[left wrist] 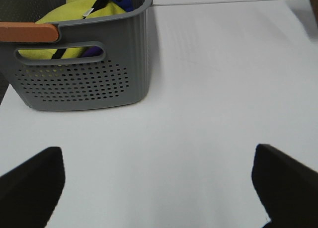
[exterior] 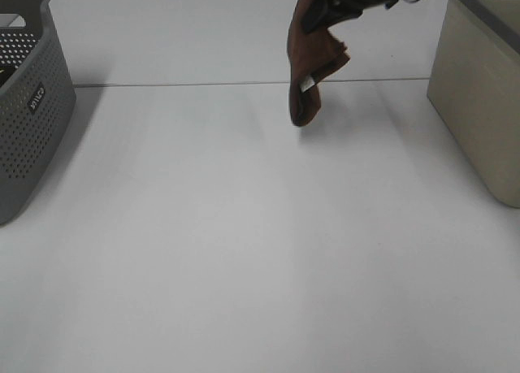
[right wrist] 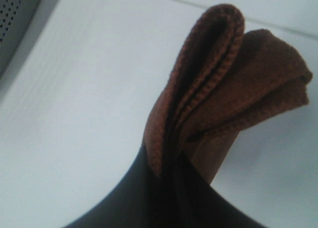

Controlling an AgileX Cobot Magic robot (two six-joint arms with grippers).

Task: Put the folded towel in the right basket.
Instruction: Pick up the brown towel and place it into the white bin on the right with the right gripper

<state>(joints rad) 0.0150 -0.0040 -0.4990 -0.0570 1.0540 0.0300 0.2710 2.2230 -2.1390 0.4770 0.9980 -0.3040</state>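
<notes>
The folded brown towel (exterior: 307, 64) hangs in the air at the back of the white table, left of the beige right basket (exterior: 479, 88). My right gripper (exterior: 337, 3) is shut on the towel's upper end, at the top edge of the high view. In the right wrist view the towel (right wrist: 218, 89) sticks out folded from between the dark fingers (right wrist: 149, 198), above the table. My left gripper (left wrist: 159, 188) is open and empty over bare table, and it does not show in the high view.
A grey perforated basket (exterior: 24, 105) stands at the left edge. In the left wrist view it (left wrist: 84, 74) holds yellow cloth (left wrist: 84, 9) and other items. A corner of it shows in the right wrist view (right wrist: 15, 19). The white table (exterior: 244, 251) spans between the baskets.
</notes>
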